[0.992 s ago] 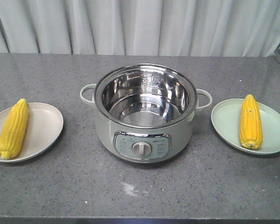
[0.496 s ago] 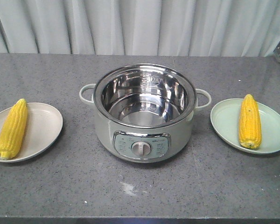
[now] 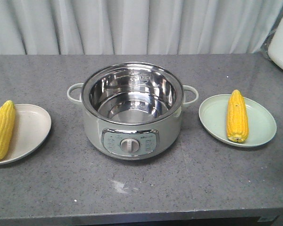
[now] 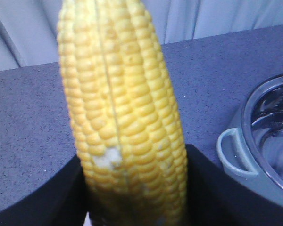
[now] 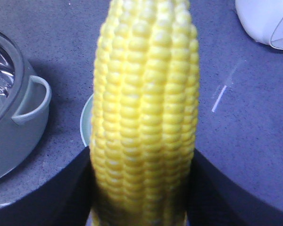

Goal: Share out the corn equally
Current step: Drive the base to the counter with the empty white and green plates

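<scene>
The split isn't done yet, as far as I can judge. One cob (image 3: 2, 129) lies on the cream plate (image 3: 33, 127) to my left, and another cob (image 3: 237, 116) lies on the green plate (image 3: 262, 125) to my right. Each lies lengthwise with its tip pointing away from me. The pot (image 3: 94, 127) stands between the plates in the middle of the table (image 3: 179, 188). Its steel bowl is bare, but two more cobs, one in each of my tools, are waiting to be shared out. One more cob a side is an even share.

My own part is clear. The front view shows neither arm. In the left wrist view a cob fills the frame, and the dark sides of my left tool (image 4: 134, 188) flank its thick end. The right wrist view shows the same for my right tool (image 5: 141, 188), with a sliver of green plate rim beside that cob. The dark parts sit right against the kernels on both sides. Each tool is clenched on its cob, holding it above the table.

What I take to be left is small: lower the two held cobs onto the plates, one to each, let go and draw the arms away without rolling them off the plates.
</scene>
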You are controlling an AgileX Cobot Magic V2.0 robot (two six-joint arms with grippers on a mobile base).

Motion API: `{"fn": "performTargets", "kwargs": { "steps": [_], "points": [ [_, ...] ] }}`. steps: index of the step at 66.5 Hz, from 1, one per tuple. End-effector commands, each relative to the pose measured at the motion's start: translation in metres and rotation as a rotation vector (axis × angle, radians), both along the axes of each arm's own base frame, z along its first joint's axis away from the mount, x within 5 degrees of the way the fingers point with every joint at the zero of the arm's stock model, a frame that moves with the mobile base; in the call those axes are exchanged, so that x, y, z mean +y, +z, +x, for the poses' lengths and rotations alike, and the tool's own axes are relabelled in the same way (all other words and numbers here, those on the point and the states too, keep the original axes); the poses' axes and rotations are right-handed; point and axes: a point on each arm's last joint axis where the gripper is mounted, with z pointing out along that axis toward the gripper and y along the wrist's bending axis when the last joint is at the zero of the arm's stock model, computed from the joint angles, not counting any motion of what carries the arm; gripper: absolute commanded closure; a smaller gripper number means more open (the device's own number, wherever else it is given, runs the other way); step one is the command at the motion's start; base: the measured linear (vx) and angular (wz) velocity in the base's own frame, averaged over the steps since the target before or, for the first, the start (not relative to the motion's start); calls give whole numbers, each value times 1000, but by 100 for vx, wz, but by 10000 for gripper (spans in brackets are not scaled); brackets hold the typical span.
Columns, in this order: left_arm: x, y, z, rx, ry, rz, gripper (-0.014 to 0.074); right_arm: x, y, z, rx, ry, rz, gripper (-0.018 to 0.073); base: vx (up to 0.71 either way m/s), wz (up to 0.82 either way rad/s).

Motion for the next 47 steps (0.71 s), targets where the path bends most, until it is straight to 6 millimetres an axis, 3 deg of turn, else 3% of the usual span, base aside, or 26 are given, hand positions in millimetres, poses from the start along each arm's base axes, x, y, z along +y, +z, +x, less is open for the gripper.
{"fn": "performTargets", "kwargs": {
  "steps": [1, 47],
  "points": [
    [0, 19, -7, -124, 7, -22, 582, -2, 16, -3, -107, -1, -7, 356, -5, -18],
    [0, 19, -7, -124, 7, -22, 582, -2, 16, -3, -107, -1, -7, 356, -5, -27]
  ]
}}
